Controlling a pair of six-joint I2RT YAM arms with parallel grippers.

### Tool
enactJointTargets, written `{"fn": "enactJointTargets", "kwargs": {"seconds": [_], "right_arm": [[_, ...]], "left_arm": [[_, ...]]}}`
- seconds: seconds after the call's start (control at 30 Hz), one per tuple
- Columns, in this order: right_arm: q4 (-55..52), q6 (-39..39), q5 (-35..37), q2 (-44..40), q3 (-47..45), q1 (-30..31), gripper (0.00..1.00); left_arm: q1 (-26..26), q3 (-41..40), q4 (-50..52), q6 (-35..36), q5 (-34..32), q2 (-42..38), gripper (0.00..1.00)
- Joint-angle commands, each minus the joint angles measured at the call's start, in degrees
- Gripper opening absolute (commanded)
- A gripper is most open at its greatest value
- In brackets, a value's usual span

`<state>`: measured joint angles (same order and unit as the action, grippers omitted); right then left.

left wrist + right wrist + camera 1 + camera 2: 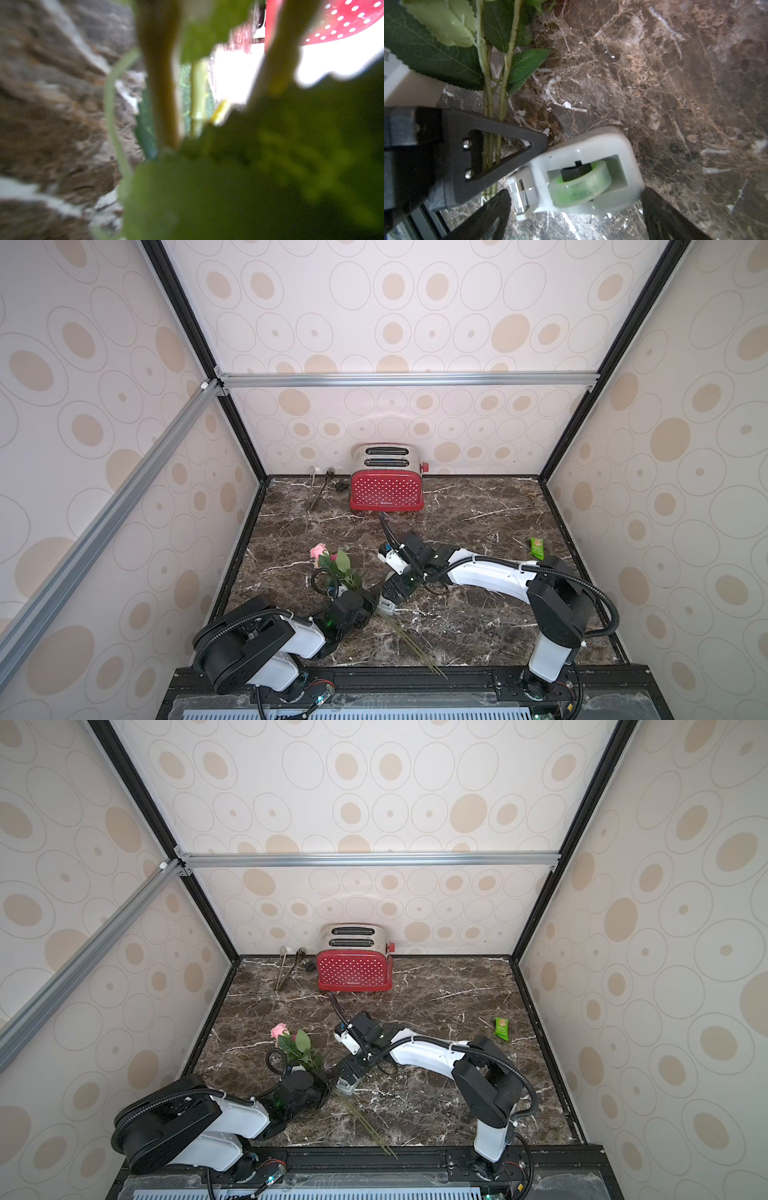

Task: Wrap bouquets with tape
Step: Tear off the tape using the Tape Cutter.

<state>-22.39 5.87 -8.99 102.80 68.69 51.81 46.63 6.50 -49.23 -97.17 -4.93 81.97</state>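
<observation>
Right wrist | tape (pixel 588 172): one | bouquets (pixel 487 91): three stems, gripped by left gripper (pixel 529 145)

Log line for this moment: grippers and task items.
left gripper: shut on bouquet stems | right gripper: open, straddling tape dispenser, no grip yet | tape dispenser: on table beside stems

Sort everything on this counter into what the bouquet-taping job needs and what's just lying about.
For the job: rose bouquet, tape dispenser.
Lying about: red toaster, metal tongs, green snack packet.
</observation>
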Motion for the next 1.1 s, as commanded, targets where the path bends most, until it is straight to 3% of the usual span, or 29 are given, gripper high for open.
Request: {"fn": "enactJointTargets", "kwargs": {"seconds": [0.0, 0.43, 0.63, 0.83, 1.07], "right_arm": [[-2.94, -2.76, -0.98, 2.46, -0.15, 1.86, 1.00], [-3.63, -3.83, 1.25, 3.34, -0.24, 2.99, 1.00], [-0.24, 0.05, -3.39, -3.52, -4.08, -0.25, 1.00], [-0.49, -2.86, -5.67, -7.13, -9.45, -0.01, 1.00], [1.21, -2.92, -1.12, -5.00, -11.65, 1.80, 1.00]], "left_arm": [[0.39, -0.22, -0.46, -1.19, -1.75, -0.64, 0.00], [0.44, 0.32, -2.26, -1.37, -1.33, 1.58, 0.00], [0.65, 0.62, -2.21, -1.36, -1.31, 1.32, 0.00], [0.69, 0.94, -1.22, -1.16, -1.43, 0.53, 0.00], [0.65, 1.28, -1.24, -0.95, -1.22, 0.82, 0.00]]}}
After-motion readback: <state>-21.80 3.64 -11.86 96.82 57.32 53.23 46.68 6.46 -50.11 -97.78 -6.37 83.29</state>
